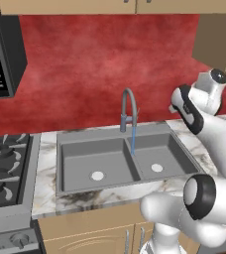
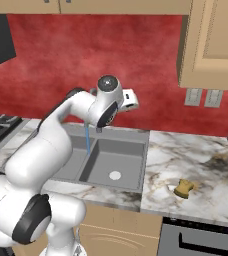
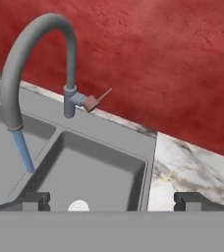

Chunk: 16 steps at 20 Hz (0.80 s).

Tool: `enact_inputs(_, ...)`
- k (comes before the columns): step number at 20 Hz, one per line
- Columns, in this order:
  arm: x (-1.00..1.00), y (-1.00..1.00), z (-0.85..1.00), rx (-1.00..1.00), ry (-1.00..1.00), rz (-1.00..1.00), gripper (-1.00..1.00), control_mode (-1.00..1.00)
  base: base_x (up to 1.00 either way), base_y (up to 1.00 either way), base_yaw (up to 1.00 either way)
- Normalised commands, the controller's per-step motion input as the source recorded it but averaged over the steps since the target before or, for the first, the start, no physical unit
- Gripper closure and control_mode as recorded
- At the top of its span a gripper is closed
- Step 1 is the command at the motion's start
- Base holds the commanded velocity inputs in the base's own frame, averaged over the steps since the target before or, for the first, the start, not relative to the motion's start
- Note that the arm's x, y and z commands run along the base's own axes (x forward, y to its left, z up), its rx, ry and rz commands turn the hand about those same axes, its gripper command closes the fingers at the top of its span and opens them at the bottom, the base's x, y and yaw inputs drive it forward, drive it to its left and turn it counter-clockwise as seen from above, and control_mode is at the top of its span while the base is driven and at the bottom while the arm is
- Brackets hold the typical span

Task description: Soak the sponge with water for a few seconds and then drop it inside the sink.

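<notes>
red wall stands behind the sink (image 3: 109,147); water (image 3: 23,151) runs already. the gripper (image 3: 111,199) hangs above the basin, fingers (image 3: 35,199) wide apart and empty. the sponge (image 2: 184,188) lies on the counter (image 2: 196,155), well apart to their right. better to approach it from above, then close gently.

The sink (image 1: 75,144) below the pincer (image 3: 111,199) looks matt grey, like the smooth metal faucet (image 3: 15,64). The worktop (image 2: 196,155) beside it is glossy veined marble. On it the sponge (image 2: 184,188) looks rough and porous; the wall (image 1: 85,64) beyond shows mottled red.
</notes>
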Motion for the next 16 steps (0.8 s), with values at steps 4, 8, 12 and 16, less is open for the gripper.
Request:
enact_inputs(4, -0.24, -0.1, 0.14, -0.03, 0.17, -0.04, -1.0, -1.0, 0.0, 0.0, 0.0)
enact_inputs(8, -0.11, -0.17, 0.02, 0.0, 0.18, -0.1, -1.0, -1.0, 0.0, 0.0, 0.0)
enact_inputs(12, -0.08, -0.28, 0.0, 0.0, 0.16, -0.22, -1.0, -1.0, 0.0, 0.0, 0.0)
enact_inputs(16, -0.26, -0.33, -0.01, 0.04, 0.09, -0.34, -1.0, -1.0, 0.0, 0.0, 0.0)
